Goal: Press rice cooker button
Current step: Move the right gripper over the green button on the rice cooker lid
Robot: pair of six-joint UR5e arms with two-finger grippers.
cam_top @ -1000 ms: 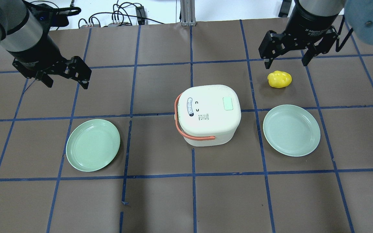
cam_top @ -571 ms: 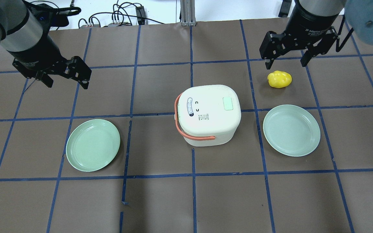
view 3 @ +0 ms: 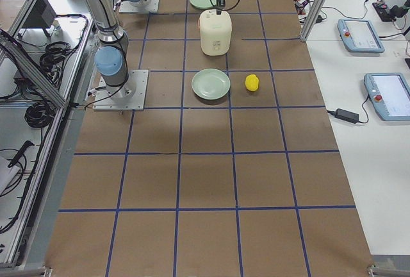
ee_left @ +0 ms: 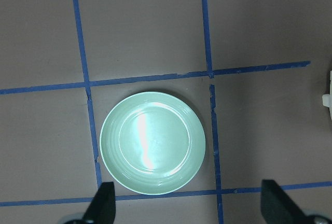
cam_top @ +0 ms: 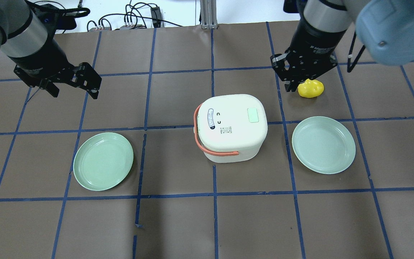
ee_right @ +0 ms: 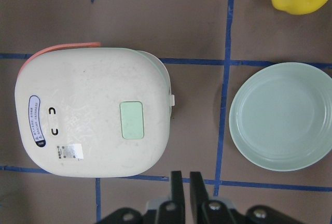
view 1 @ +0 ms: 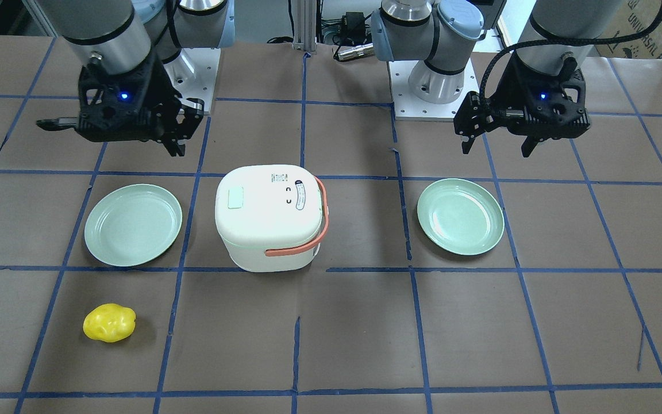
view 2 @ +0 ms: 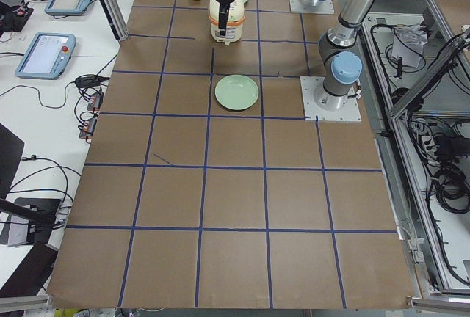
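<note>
The white rice cooker (cam_top: pixel 230 126) with an orange handle stands mid-table. Its pale green button (cam_top: pixel 252 115) is on the lid's right side and also shows in the right wrist view (ee_right: pixel 132 120). My right gripper (cam_top: pixel 290 86) is shut and empty. It hangs above the table beyond the cooker's far right corner, beside a yellow toy (cam_top: pixel 313 89). In the right wrist view the shut fingertips (ee_right: pixel 178 182) sit just off the cooker's edge. My left gripper (cam_top: pixel 74 92) is open and empty, far left of the cooker.
One green plate (cam_top: pixel 103 161) lies left of the cooker, below the left gripper (ee_left: pixel 189 208). A second green plate (cam_top: pixel 323 144) lies right of the cooker. Blue tape lines grid the brown table. Cables lie along the far edge.
My right gripper has shut, turned, and moved left and down toward the cooker, now partly covering the yellow toy. The left arm has not moved.
</note>
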